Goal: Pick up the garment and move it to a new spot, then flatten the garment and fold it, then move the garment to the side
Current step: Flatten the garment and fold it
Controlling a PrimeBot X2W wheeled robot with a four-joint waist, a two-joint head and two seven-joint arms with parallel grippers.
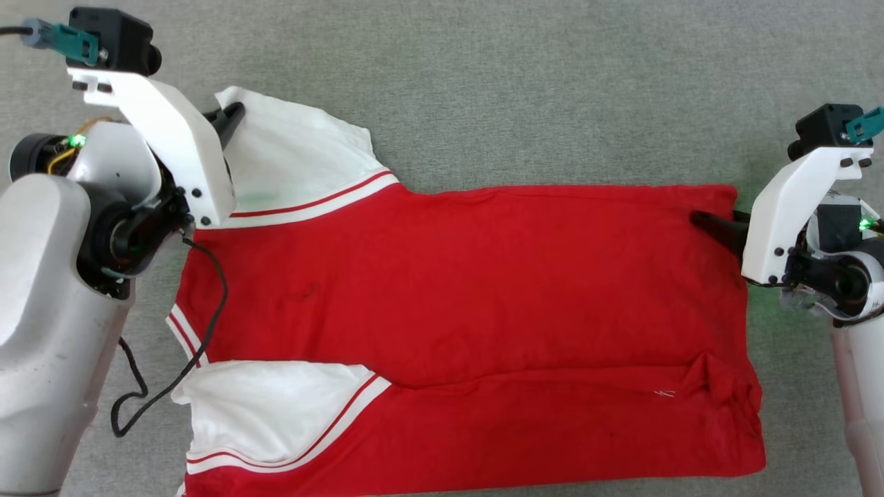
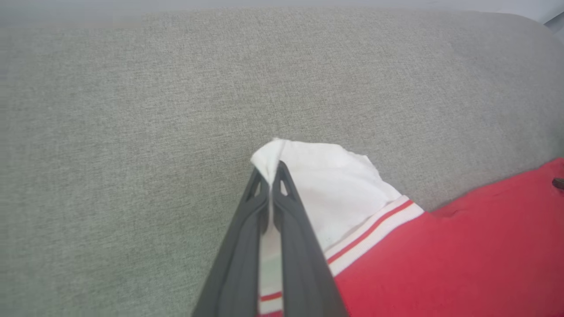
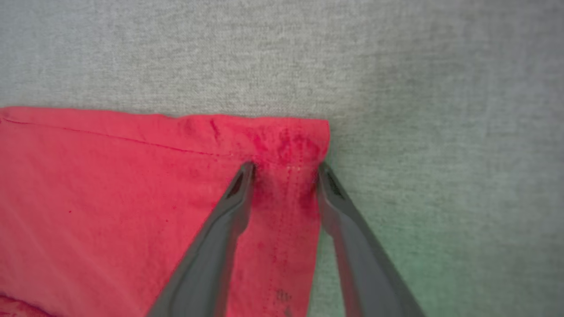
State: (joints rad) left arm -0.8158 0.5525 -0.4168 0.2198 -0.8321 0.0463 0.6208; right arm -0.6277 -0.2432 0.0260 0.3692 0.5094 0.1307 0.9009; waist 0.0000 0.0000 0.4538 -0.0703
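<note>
Two corners of the shirt (image 1: pixel 449 276) are in play. The left gripper (image 2: pixel 269 175) is clamped tight on the white sleeve (image 2: pixel 328 185) tip. The right gripper (image 3: pixel 286 169) stands with jaws apart, astride the red hem corner. The shirt lies spread on a grey cloth surface (image 1: pixel 552 83).

Soft, matt cloth garment (image 1: pixel 469 276), red and white, on a surface (image 1: pixel 552 90) covered in coarse grey woven fabric. The left claw (image 2: pixel 271 174) and right claw (image 3: pixel 286 166) are dull dark plastic, and the wrist brackets (image 1: pixel 173 138) are smooth white plastic.
</note>
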